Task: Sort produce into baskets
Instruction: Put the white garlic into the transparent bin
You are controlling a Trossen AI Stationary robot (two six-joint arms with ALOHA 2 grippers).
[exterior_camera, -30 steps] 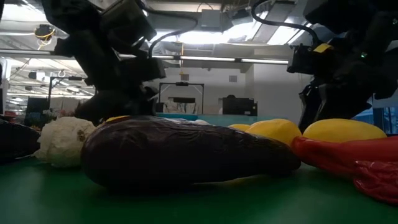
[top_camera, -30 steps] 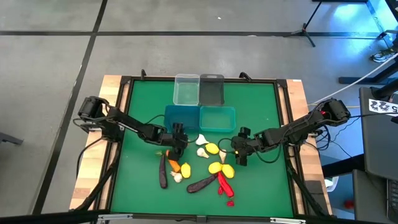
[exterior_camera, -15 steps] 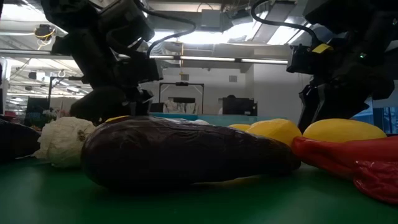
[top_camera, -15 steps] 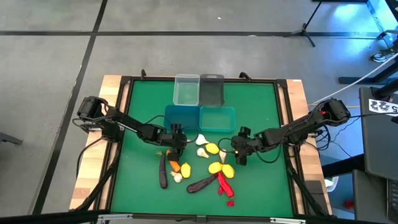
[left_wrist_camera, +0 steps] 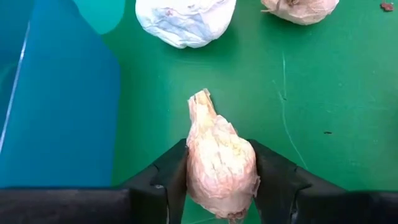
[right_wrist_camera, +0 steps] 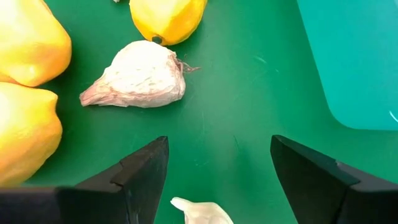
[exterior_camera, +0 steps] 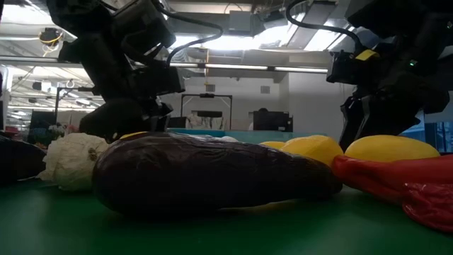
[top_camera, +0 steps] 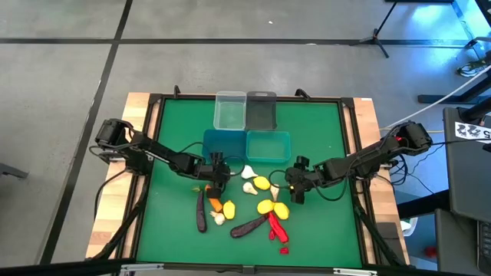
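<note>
Your left gripper (left_wrist_camera: 221, 180) is now pinching a garlic bulb (left_wrist_camera: 219, 165): a second ago its jaws were standing wide, and they have been closing in since, so both dark fingers (left_wrist_camera: 168, 180) are pressing against the bulb's flanks, its pointed tip sticking out ahead of them. The bulb is still lying on the green mat (left_wrist_camera: 311, 124), just beside the wall of the darker blue basket (left_wrist_camera: 59, 112). From above, that gripper (top_camera: 221, 175) is sitting at the near edge of the same basket (top_camera: 223, 142), and the arm itself has hardly shifted.

For you this means the grasp is being made but the lift is not yet begun. Two more garlic bulbs (left_wrist_camera: 185, 18) are lying a little farther on, apart from the one you are holding.

Your right gripper (right_wrist_camera: 217, 180) is waiting low over the mat with its jaws spread and nothing between them. It is facing another garlic bulb (right_wrist_camera: 138, 76) and a lemon (right_wrist_camera: 168, 18), with the lighter teal basket (right_wrist_camera: 354, 56) off to one side.

Most of the produce is still lying loose on the mat: the eggplant (exterior_camera: 205, 173), the red chili (exterior_camera: 396, 180), the carrot (top_camera: 214, 204). Sorting looks barely started.
</note>
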